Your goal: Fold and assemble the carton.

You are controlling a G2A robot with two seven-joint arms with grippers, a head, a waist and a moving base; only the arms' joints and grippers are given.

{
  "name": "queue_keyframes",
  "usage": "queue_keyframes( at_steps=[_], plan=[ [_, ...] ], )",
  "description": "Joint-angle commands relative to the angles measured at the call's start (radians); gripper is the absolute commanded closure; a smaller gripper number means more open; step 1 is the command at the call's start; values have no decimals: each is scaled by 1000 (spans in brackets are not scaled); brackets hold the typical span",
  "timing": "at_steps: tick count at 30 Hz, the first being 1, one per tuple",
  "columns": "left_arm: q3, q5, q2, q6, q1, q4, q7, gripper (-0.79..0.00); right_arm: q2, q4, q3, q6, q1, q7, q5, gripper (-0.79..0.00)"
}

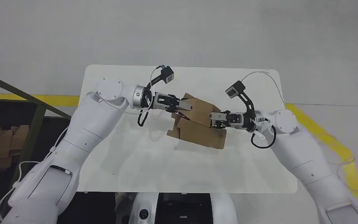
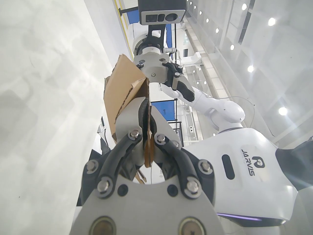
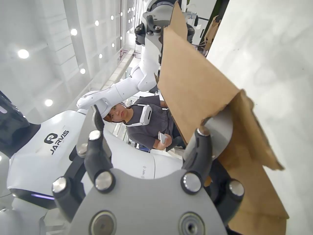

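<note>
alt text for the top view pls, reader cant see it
A partly folded brown cardboard carton is at the middle of a white rectangular table, between two white robot arms. The left gripper is shut on one of its flaps; the right gripper, open, meets its opposite side.

Carton [image 1: 197, 133]: plain brown cardboard, no legible print, label or number on visible faces.
</note>
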Motion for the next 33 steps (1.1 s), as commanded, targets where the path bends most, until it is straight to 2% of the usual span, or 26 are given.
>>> queue_keyframes(
  at_steps=[1, 7, 13, 22, 33],
  plan=[
    [-3, -1, 0, -2, 3, 0, 0, 0, -9, 26, -9, -18, 10, 15, 21, -631],
    [-14, 4, 0, 2, 8, -1, -4, 0, -26, 92, -3, -68, 25, 65, 87, -579],
    [-20, 6, -1, 8, 11, -2, -11, 0, -33, 108, 14, -73, 36, 77, 85, -514],
    [-25, 7, -3, 13, 14, 1, -14, 0, -48, 113, 16, -70, 49, 45, 47, -388],
    [-34, 15, -5, 17, 20, -1, -13, 0, -50, 84, 40, -39, 35, -28, -67, -296]
  ],
)
